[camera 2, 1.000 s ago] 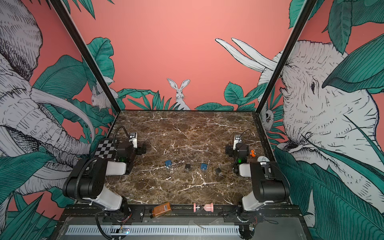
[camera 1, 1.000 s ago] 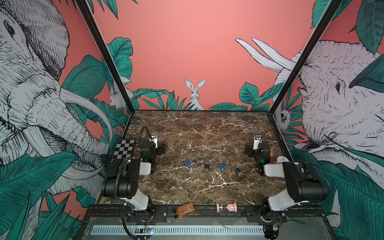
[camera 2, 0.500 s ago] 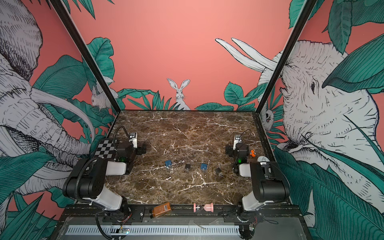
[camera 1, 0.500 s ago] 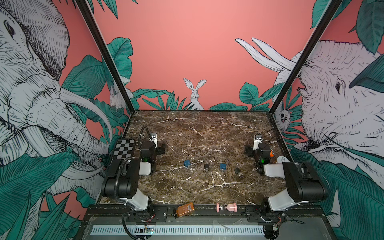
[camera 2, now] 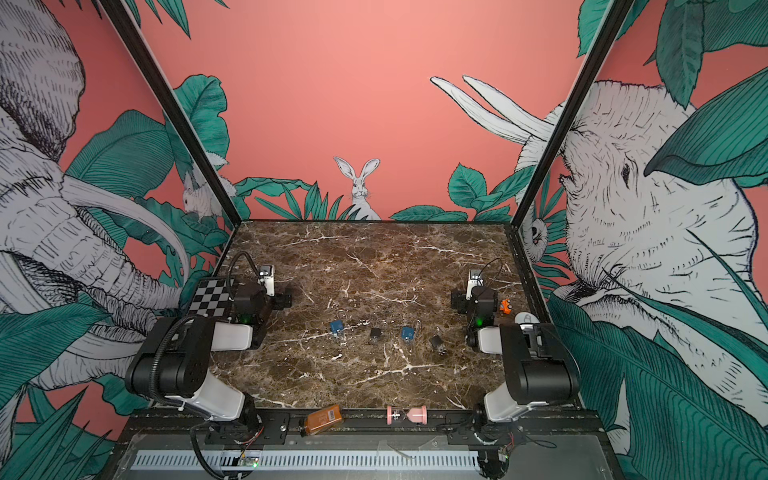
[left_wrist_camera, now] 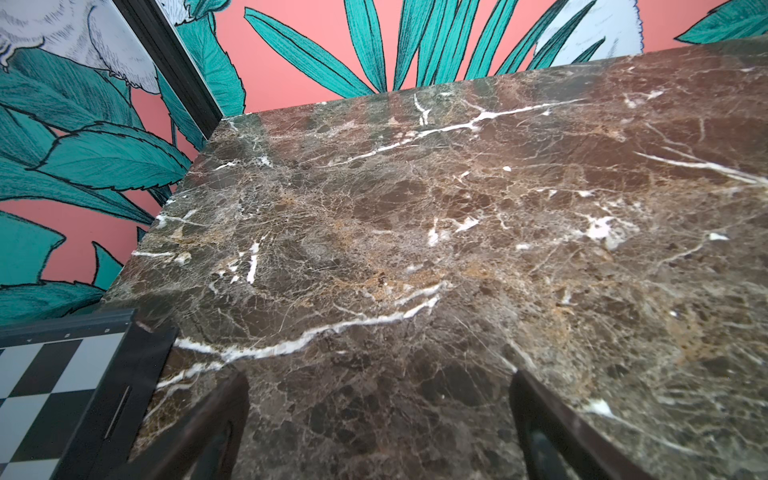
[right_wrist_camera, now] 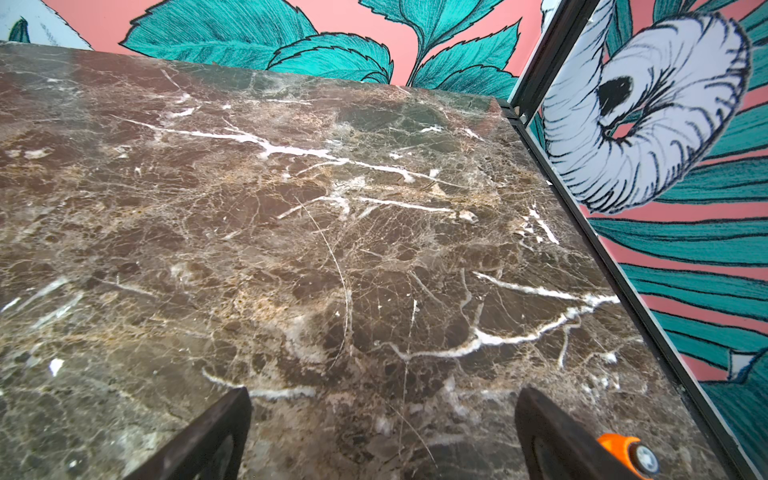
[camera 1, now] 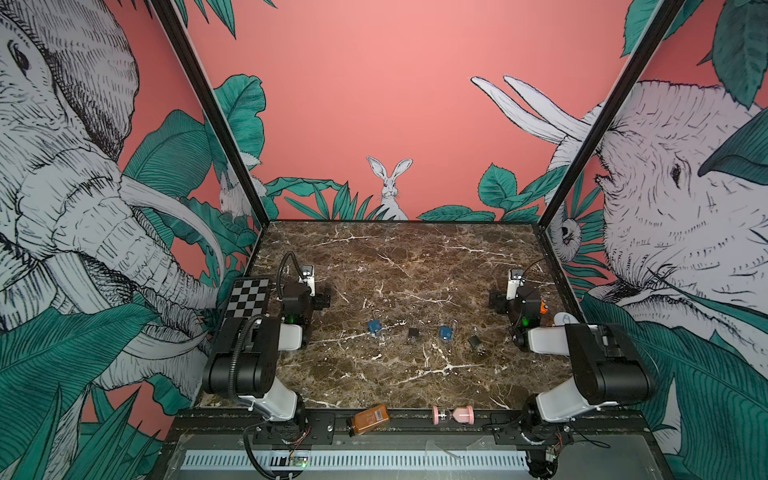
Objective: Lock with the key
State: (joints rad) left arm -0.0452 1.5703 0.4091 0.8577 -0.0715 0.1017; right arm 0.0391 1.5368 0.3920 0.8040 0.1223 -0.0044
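Several small padlocks lie in a row on the brown marble table (camera 1: 399, 257) in both top views: a blue one (camera 1: 374, 327), a black one (camera 1: 413, 332), a second blue one (camera 1: 445, 332) and a black one (camera 1: 475, 341). Silvery bits lie by them, too small to tell whether any is the key. My left gripper (camera 1: 322, 300) rests at the table's left side, well left of the locks. Its jaws stand open over bare marble in the left wrist view (left_wrist_camera: 380, 415). My right gripper (camera 1: 496, 301) sits to the right of the row, open and empty (right_wrist_camera: 382, 424).
A checkerboard plate (camera 1: 248, 297) lies beside the left arm. An amber bottle (camera 1: 370, 419) and a pink hourglass (camera 1: 453, 414) lie on the front rail. A white round object (camera 1: 564, 319) sits by the right arm. Printed walls enclose three sides.
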